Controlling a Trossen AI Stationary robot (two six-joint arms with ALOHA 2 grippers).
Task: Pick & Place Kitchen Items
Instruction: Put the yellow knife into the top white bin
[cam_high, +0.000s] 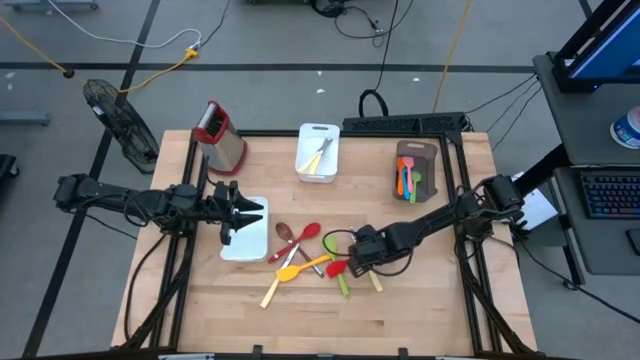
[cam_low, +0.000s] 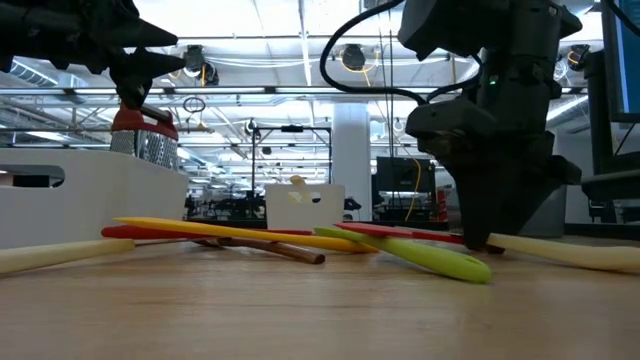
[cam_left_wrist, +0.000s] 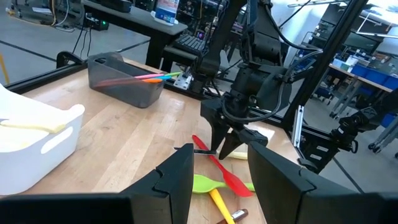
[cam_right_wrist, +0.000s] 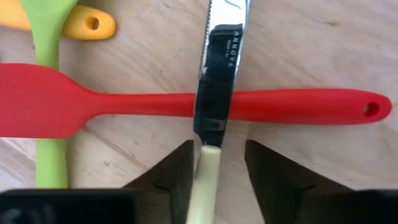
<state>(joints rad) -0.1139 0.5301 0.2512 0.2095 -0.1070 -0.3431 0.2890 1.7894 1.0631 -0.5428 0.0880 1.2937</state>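
A pile of spoons and spatulas (cam_high: 305, 260) lies on the wooden table's middle. A knife with a cream handle (cam_right_wrist: 204, 180) and a steel serrated blade (cam_right_wrist: 221, 62) lies across a red spatula (cam_right_wrist: 280, 104), next to a green spatula (cam_right_wrist: 50, 130). My right gripper (cam_right_wrist: 217, 155) is open and points down over the pile (cam_high: 352, 262). Its fingers stand on either side of the knife's handle. My left gripper (cam_high: 243, 213) is open and empty, hovering above a white tray (cam_high: 245, 242) at the left. My right gripper comes from above, pointing down, with its fingers across the knife, one on each side of the cream handle (cam_right_wrist: 204, 171) near the blade. The knife lies flat on the red spatula and the table. I cannot tell whether a finger touches the handle.
A steel grater with a red top (cam_high: 220, 135) stands at the far left. A white tray (cam_high: 318, 150) at the far middle and a brown tray (cam_high: 415, 170) at the far right hold utensils. Bare table lies along the near edge.
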